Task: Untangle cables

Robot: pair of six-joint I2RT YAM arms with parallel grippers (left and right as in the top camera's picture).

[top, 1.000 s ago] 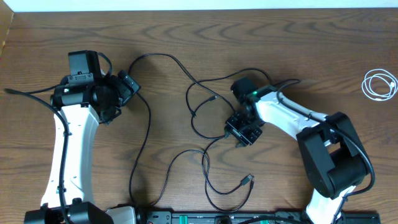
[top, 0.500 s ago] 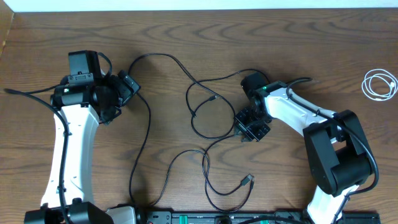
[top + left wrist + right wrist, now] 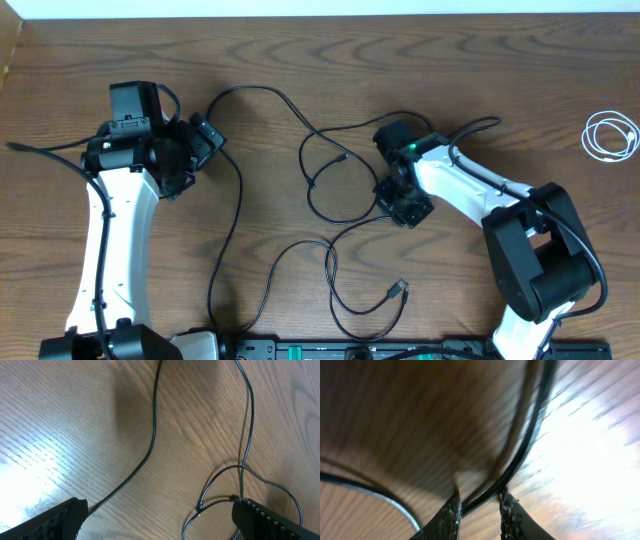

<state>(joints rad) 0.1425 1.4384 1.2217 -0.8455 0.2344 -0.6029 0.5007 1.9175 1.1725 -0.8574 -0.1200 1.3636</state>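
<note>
The black cords (image 3: 239, 190) lie in loose crossing loops across the middle of the overhead frame on the table (image 3: 480, 60), and the white cord (image 3: 611, 135) sits coiled at the right edge, well apart from them. The left gripper (image 3: 207, 140), at upper left, has its jaws spread wide around nothing. The right gripper (image 3: 405, 208), at the centre of the tangle, has its fingertips (image 3: 451, 517) close together on either side of one black cord; whether they pinch it I cannot tell.

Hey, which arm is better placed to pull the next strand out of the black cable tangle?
Right. The right pincer is down with its fingers narrowed around a thin black cable, ready to pull. The left pincer hangs wide open above the wooden table, gripping nothing.
</note>
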